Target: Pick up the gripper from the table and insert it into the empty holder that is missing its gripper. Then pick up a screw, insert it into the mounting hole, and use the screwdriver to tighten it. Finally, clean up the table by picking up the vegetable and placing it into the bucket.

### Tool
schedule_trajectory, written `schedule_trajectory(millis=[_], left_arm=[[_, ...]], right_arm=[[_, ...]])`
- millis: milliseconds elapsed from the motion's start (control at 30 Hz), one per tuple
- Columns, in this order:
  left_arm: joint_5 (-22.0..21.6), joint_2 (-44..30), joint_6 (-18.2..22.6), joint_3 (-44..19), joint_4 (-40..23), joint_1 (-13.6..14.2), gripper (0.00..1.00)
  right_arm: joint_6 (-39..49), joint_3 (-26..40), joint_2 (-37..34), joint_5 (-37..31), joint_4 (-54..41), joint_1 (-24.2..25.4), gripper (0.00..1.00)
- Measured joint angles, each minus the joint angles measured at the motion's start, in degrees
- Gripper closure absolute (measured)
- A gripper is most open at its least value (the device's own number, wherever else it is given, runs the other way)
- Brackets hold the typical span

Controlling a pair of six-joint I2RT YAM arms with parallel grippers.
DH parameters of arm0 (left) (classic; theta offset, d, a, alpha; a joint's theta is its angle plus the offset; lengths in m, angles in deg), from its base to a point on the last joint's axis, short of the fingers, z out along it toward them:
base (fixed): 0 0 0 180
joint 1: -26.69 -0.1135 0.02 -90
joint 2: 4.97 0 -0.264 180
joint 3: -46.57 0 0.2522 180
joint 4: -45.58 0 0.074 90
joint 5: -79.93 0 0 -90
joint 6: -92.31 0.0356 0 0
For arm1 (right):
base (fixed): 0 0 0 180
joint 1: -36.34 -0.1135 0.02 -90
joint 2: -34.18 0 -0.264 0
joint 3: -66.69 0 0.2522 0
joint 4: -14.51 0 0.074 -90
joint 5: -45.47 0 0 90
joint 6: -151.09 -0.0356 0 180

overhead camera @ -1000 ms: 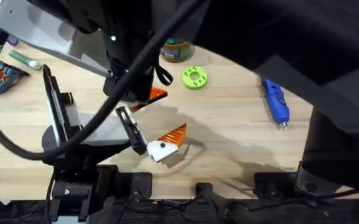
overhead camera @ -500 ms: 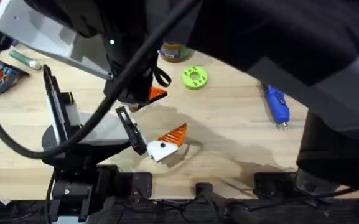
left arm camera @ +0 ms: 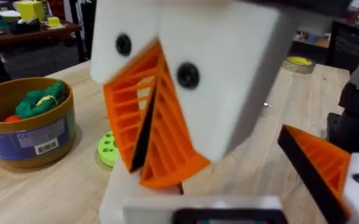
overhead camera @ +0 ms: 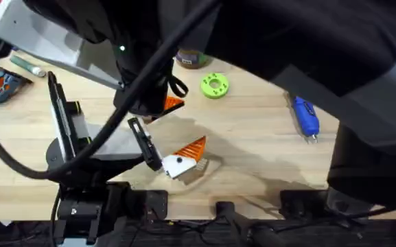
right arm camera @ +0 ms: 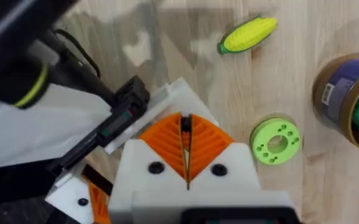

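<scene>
1. The left gripper [overhead camera: 172, 104] hangs over the middle of the desk [overhead camera: 252, 137]. Its orange ribbed pads are pressed together, and I can make out nothing between them.
2. The right gripper [right arm camera: 186, 149] is also pressed together and empty. It is held high, looking down on the work.
3. Just near of the left gripper lies the white holder [overhead camera: 176, 165]. An orange finger [overhead camera: 192, 147] sits against its far-right side, so the first step looks done or nearly done. I cannot tell whether the finger is fully seated.
4. The screw step seems still to come. I can pick out no screw, and the screwdriver [overhead camera: 306, 115] lies flat at the right of the desk, well apart from both grippers.
5. The clean-up is not yet done. The toy corn [right arm camera: 247, 34] lies on bare wood outside the bucket [overhead camera: 192, 58], which stands at the far middle of the desk with toy pieces in it.
6. The count:
   - two robot grippers
   - one white holder with one orange finger on it
   - one screwdriver
   - one toy corn
   - one bucket
   - one green disc [overhead camera: 215, 86], lying just right of the bucket
   - one small orange-and-blue piece [overhead camera: 2, 86], at the far left
</scene>
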Motion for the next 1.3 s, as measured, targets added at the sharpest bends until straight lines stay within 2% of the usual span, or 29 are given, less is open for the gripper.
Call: schedule_trajectory(millis=[400,433,600,667,1067,1300], left_arm=[[0.02,0.0,0.0,0.0,0.0,0.0,0.015],[0.0,0.0,0.0,0.0,0.0,0.0,0.015],[0.1,0.0,-0.13,0.0,-0.02,0.0,0.015],[0.17,0.0,-0.16,0.0,-0.02,0.0,0.016],[0.75,0.0,-0.17,0.0,-0.11,0.0,0.016],[0.87,0.0,0.04,0.0,-0.11,0.0,0.015]], right_arm=[[0.02,0.0,0.0,0.02,0.0,0.0,0.995],[-0.17,0.0,0.0,0.05,-0.02,0.0,0.963],[-0.33,0.65,0.0,-1.82,-0.48,0.53,0.245],[-0.14,0.86,0.02,-2.14,-0.45,1.13,0.161],[-0.34,0.92,0.02,-2.19,-1.03,1.14,0.148],[-3.74,0.92,1.42,-1.21,-1.49,1.34,0.144]])
